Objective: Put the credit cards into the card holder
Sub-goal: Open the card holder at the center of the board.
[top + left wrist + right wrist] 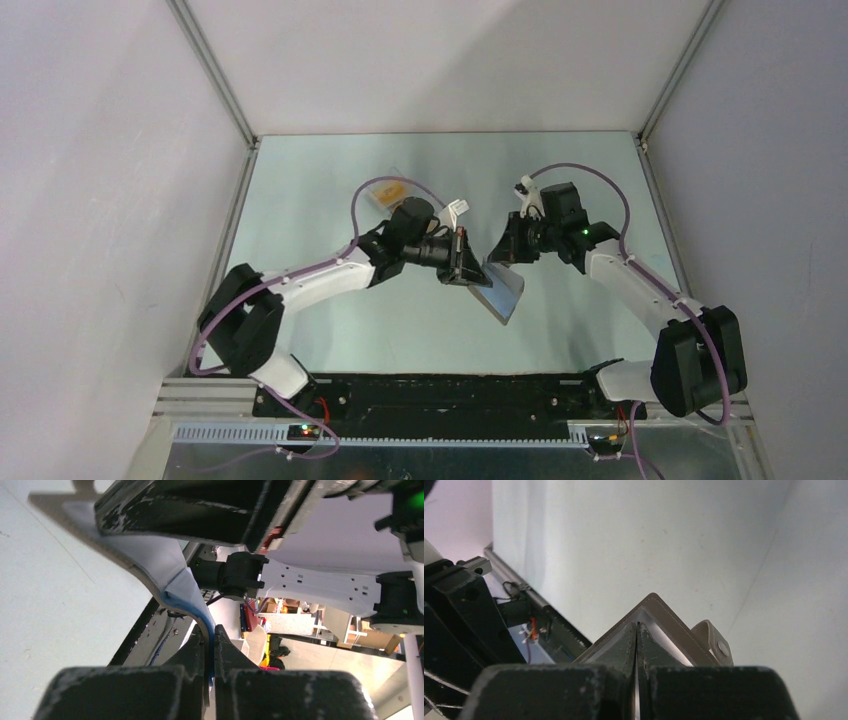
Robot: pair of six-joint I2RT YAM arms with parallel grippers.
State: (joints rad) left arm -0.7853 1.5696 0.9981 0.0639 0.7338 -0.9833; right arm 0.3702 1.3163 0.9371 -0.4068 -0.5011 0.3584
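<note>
Left gripper (211,634) pinching flap of card holder (503,290); right gripper (637,630) clamped on its opposite leaf, holder raised off table (400,330). Credit cards (388,192) well apart, far-left of holder. Risk: thin pinches, uneven pull, so holder slips, drops shut. Pale matte table, white walls beyond holder.

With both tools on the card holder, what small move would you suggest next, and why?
Probably ease the left tool and right tool apart to spread the card holder: each pinches one leaf in mid-air, and it hangs only half-open.
</note>
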